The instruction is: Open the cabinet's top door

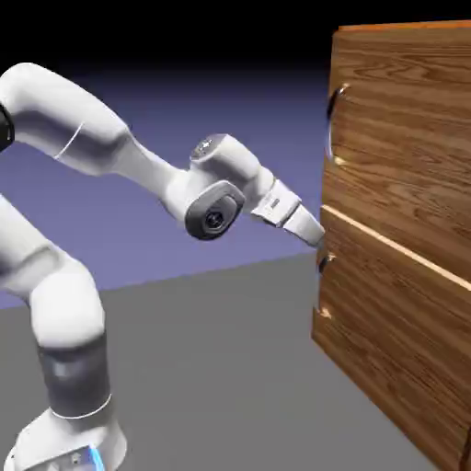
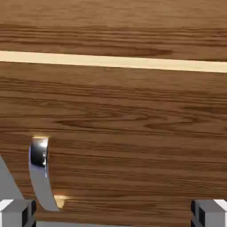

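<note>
Blue-violet haze (image 1: 276,138) and grey floor (image 1: 202,368) back the wood-grain cabinet (image 1: 400,27) at the exterior view's right. Its top door (image 1: 414,138) sits above the pale seam, with a curved upper handle (image 1: 330,129) near its edge. The jaws (image 2: 114,213) are spread wide and empty, down by the lower door (image 1: 396,340) and its lower handle (image 1: 320,281), the wrong one. The step in hand looks to be the approach: the arm should back off slightly, rise past the seam, straddle the upper handle, then close and pull outward along the door's swing. Both doors look shut, hiding any contents.
</note>
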Available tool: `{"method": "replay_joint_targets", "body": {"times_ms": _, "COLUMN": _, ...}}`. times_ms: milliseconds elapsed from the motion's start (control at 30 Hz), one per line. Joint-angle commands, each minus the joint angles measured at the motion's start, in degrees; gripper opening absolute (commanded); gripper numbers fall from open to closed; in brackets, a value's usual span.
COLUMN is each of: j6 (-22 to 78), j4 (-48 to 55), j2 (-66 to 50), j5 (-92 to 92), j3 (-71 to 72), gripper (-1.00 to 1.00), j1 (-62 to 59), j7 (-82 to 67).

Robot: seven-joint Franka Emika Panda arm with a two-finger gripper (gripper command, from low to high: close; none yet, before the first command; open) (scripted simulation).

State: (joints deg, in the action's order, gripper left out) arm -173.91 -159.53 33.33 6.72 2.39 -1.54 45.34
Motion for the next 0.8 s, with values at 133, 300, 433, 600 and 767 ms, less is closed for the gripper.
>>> {"method": "replay_joint_targets", "body": {"times_ms": 133, "j6": 0.2, "j4": 2.7, "j2": 1.2, "j5": 12.5, "j3": 4.4, "gripper": 0.00, "j1": -4.1, "j7": 5.3}}
{"method": "replay_joint_targets", "body": {"times_ms": 300, "j6": 0.4, "j4": 5.5, "j2": 2.5, "j5": 24.9, "j3": 8.9, "gripper": 0.00, "j1": -8.3, "j7": 10.7}}
{"method": "replay_joint_targets", "body": {"times_ms": 433, "j6": 0.5, "j4": 7.6, "j2": 3.5, "j5": 34.9, "j3": 12.4, "gripper": 0.00, "j1": -11.6, "j7": 15.0}}
{"method": "replay_joint_targets", "body": {"times_ms": 600, "j6": 0.7, "j4": 10.4, "j2": 4.7, "j5": 47.4, "j3": 16.9, "gripper": 0.00, "j1": -15.7, "j7": 20.3}}
{"method": "replay_joint_targets", "body": {"times_ms": 767, "j6": 0.9, "j4": 13.1, "j2": 6.0, "j5": 59.8, "j3": 21.3, "gripper": 0.00, "j1": -19.8, "j7": 25.7}}
